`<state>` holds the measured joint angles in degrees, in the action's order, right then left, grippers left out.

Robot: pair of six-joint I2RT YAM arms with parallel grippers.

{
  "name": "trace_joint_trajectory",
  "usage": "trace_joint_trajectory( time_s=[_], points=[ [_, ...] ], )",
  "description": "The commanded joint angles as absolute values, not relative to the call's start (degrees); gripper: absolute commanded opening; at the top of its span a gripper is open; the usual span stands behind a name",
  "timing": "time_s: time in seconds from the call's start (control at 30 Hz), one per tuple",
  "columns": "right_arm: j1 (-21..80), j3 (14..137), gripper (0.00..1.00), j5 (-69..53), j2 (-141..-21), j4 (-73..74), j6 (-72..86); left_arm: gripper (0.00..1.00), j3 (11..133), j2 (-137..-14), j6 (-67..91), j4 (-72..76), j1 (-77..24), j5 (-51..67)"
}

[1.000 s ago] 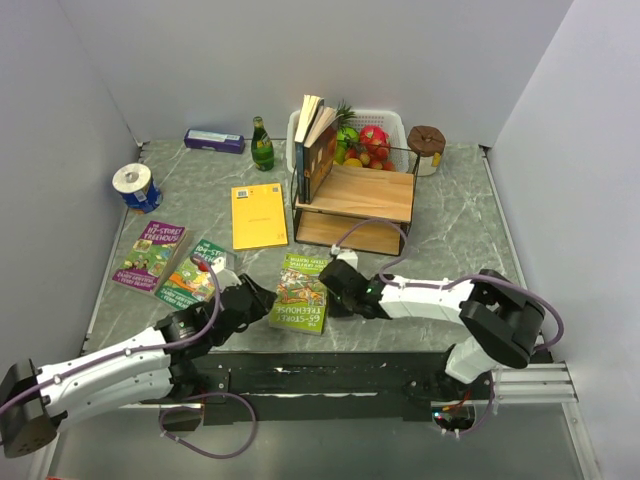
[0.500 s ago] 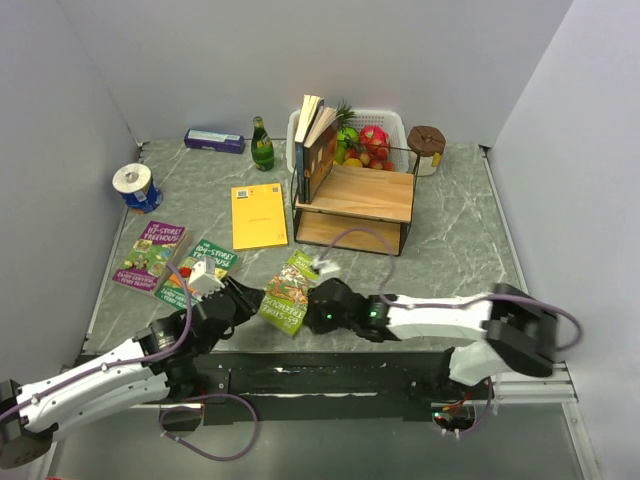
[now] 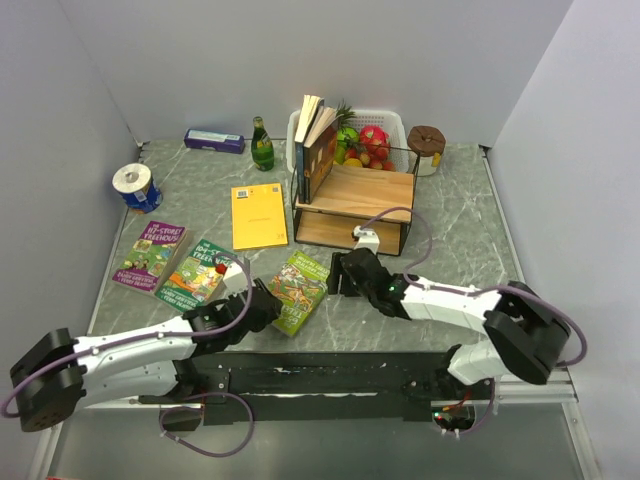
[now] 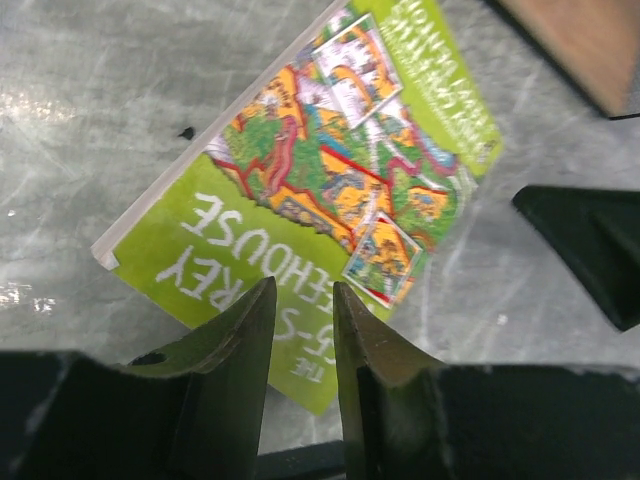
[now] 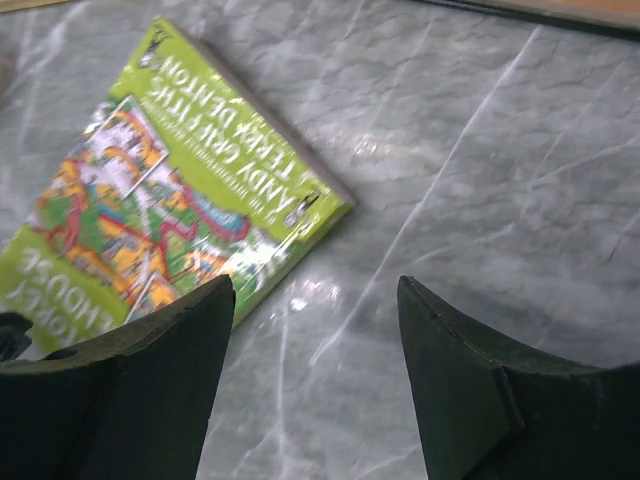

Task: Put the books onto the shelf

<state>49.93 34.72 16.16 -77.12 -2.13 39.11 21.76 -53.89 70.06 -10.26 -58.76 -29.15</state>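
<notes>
A bright green cartoon book lies flat and skewed on the marble table, also seen as the book and the book. My left gripper hovers over its near corner. The left gripper has a narrow gap between its jaws, nothing in it. My right gripper stands beside the book's right edge; this right gripper is wide open over bare table. A purple book and another green one lie at left. Two books lean on the shelf.
A yellow booklet lies left of the shelf. Behind the shelf stands a white fruit basket, with a green bottle, a purple box and a brown-lidded jar along the back. A tape roll sits far left.
My right gripper has opened, moved away from the green book and drawn back right. The book now lies flat on the table. My left gripper has moved down over its near corner.
</notes>
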Motion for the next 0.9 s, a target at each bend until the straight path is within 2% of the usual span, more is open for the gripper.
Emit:
trace_joint_trajectory(
  time_s=[0.0, 0.57, 0.87],
  points=[
    [48.0, 39.9, 0.72, 16.3, -81.2, -8.0, 35.1, 0.36, 22.9, -57.8, 71.3, -6.8, -59.1, -30.1],
    [47.4, 48.4, 0.68, 13.7, -95.6, -11.3, 32.2, 0.36, 19.5, -54.1, 74.2, -12.7, -59.1, -29.6],
    [49.9, 42.3, 0.65, 10.1, -93.3, -8.6, 35.1, 0.38, 20.6, -49.9, 73.5, -17.4, -59.1, -29.6]
  ],
)
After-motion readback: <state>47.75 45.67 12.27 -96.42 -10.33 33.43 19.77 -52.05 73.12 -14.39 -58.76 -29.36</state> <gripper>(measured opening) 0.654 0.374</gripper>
